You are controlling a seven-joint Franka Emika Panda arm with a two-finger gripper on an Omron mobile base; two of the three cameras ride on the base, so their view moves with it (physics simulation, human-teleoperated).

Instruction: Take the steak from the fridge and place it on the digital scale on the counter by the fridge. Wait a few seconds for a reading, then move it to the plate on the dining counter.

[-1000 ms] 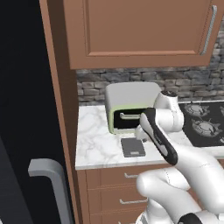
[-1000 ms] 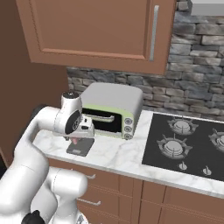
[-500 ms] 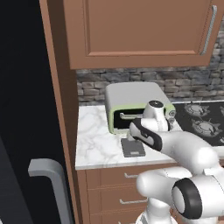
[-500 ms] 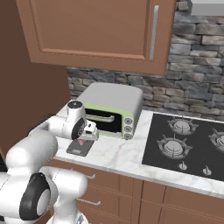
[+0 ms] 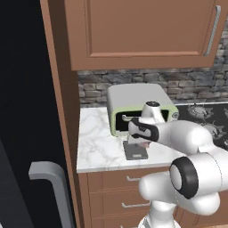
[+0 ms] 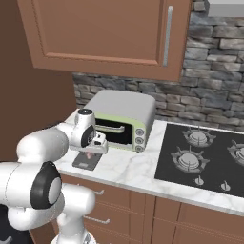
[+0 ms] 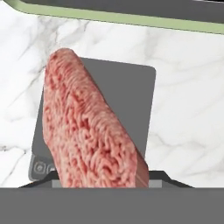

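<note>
Hand view: steak (image 7: 87, 127) above digital scale (image 7: 131, 100); no legible writing

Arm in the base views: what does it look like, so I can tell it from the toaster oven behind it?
The arm has glossy white, rounded shells, with dark grey to black rings at the joints. Its hand is white with a dark band, ending in the gripper. No cables or markings are visible.

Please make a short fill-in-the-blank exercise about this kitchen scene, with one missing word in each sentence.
1. The gripper holds the steak right above the digital ____.
2. The scale lies on the marble counter in front of the toaster ____.
3. In the right base view, the stove is to the ____ of the toaster oven.

Missing words: scale; oven; right
</note>
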